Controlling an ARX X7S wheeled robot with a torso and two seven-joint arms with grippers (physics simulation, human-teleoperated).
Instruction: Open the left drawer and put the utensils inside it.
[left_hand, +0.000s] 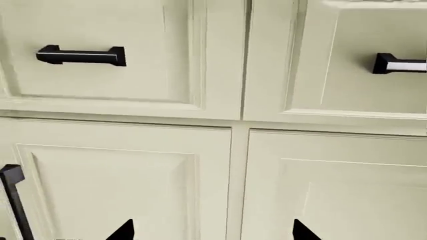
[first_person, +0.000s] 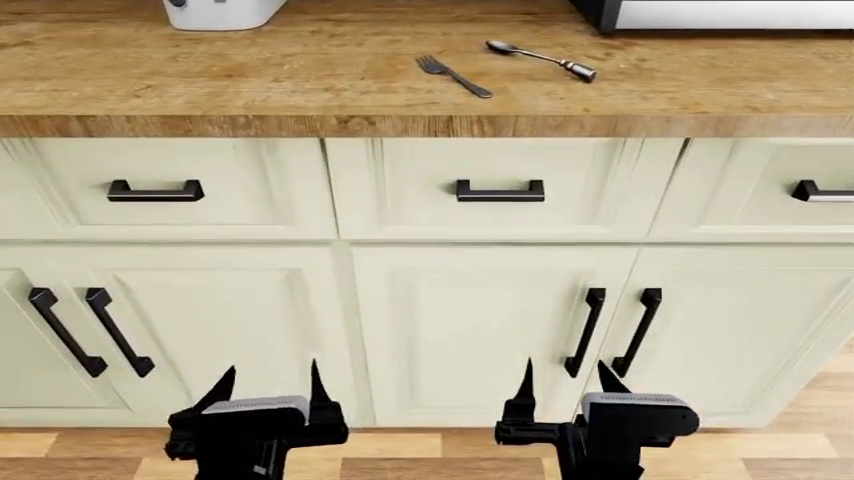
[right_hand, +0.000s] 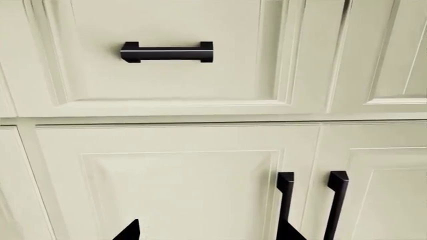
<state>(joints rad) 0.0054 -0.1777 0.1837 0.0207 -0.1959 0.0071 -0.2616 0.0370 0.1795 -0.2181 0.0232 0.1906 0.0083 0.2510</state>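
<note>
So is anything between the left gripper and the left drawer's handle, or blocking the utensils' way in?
Nothing visible stands between the left gripper and the left drawer, handle. The fork and spoon lie on the countertop; only the shut drawer front keeps them out.

Three drawers (first_person: 160, 190) (all shut), one fork (first_person: 453, 75), one spoon (first_person: 541, 58), two tools (first_person: 267, 400).

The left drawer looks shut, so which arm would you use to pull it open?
Probably the left. The left gripper hangs open almost directly below the left drawer and its handle, while the right gripper sits under the middle drawer, farther off. Both hold nothing.
</note>
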